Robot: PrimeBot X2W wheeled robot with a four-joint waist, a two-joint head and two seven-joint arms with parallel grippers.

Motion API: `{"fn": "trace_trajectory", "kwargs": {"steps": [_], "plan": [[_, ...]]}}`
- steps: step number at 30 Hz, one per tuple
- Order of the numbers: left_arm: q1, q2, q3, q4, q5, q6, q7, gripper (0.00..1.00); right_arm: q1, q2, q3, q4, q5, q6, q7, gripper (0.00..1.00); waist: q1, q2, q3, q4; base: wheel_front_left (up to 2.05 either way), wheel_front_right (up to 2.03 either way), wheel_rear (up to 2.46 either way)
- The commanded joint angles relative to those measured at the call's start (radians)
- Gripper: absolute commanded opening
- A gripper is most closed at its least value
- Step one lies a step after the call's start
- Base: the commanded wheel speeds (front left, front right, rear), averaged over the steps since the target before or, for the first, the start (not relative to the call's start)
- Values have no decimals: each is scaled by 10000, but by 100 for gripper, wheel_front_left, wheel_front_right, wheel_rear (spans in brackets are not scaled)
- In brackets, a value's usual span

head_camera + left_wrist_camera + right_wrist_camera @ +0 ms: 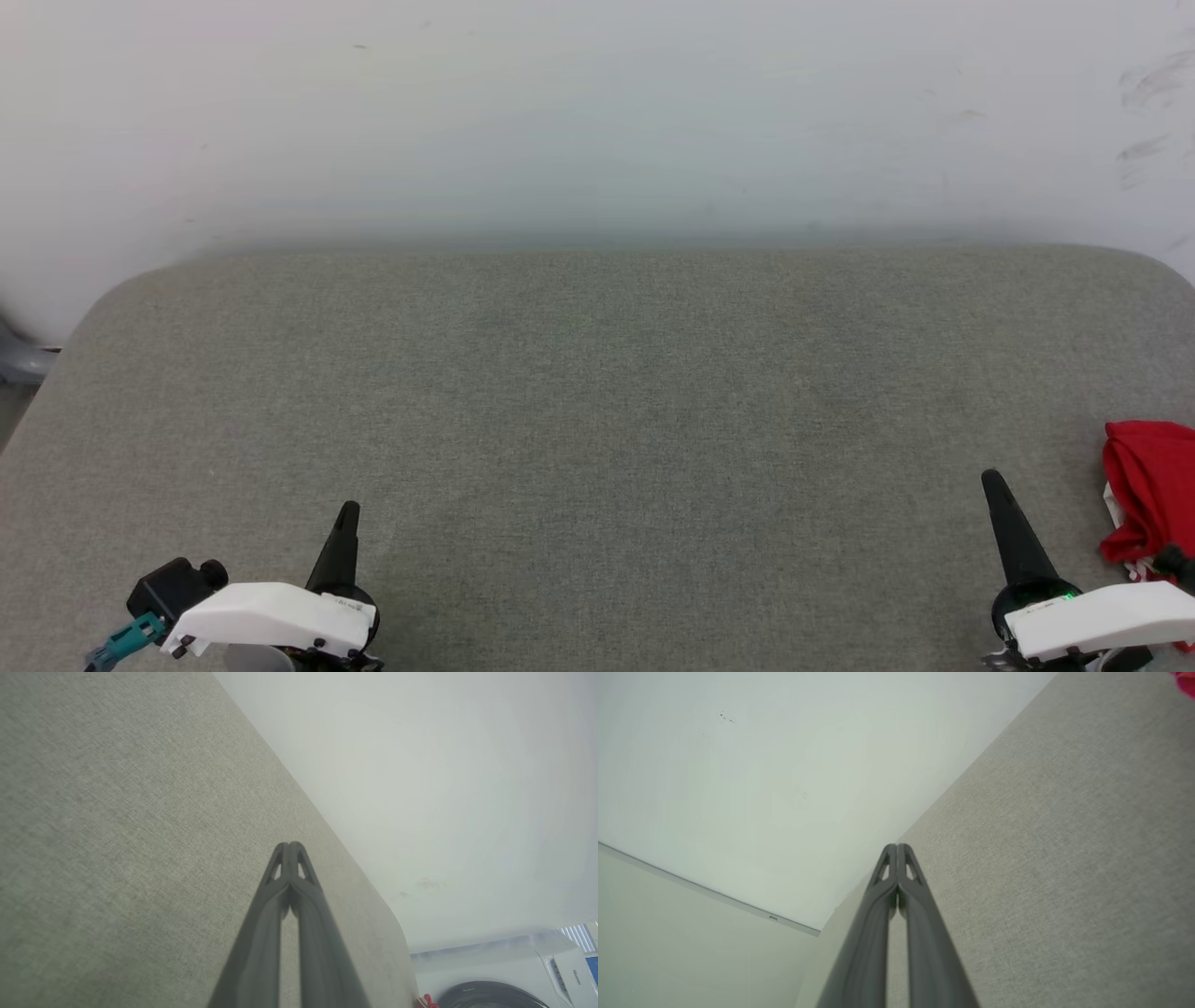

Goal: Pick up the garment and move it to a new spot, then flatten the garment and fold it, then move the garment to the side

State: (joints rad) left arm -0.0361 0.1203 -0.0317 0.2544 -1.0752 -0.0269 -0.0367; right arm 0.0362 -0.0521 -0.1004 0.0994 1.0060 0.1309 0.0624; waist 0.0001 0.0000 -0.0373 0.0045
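The garment point(1148, 490), red with a bit of white trim, lies bunched at the right edge of the grey table point(597, 420), partly cut off by the frame. A sliver of the garment point(1186, 682) shows at the top right corner of the right wrist view, and a small piece of the garment point(427, 1001) shows at the bottom of the left wrist view. My right gripper point(991, 481) is shut and empty, just left of the garment and apart from it. My left gripper point(349, 511) is shut and empty at the lower left. Fingertips meet on both, left gripper point(289, 845) and right gripper point(897, 846).
A pale wall point(597, 112) runs behind the table's far edge. A white washing machine point(504, 970) stands beyond the table's corner in the left wrist view. A grey object point(17, 359) sits off the table's left edge.
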Motion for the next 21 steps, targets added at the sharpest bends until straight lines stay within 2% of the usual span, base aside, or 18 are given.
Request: {"fn": "trace_trajectory", "kwargs": {"steps": [1,21], "plan": [[-274,0,101,-119,-271,-105,78,0,-291,-43,-22,-12,318,0,32,0,-1,0,9,-1,0,0,0],[-464,-257,614,-117,-2108,-455,602,0,-735,-38,-51,519,2411,-1,196,0,-1,0,126,-14,0,0,0]]}}
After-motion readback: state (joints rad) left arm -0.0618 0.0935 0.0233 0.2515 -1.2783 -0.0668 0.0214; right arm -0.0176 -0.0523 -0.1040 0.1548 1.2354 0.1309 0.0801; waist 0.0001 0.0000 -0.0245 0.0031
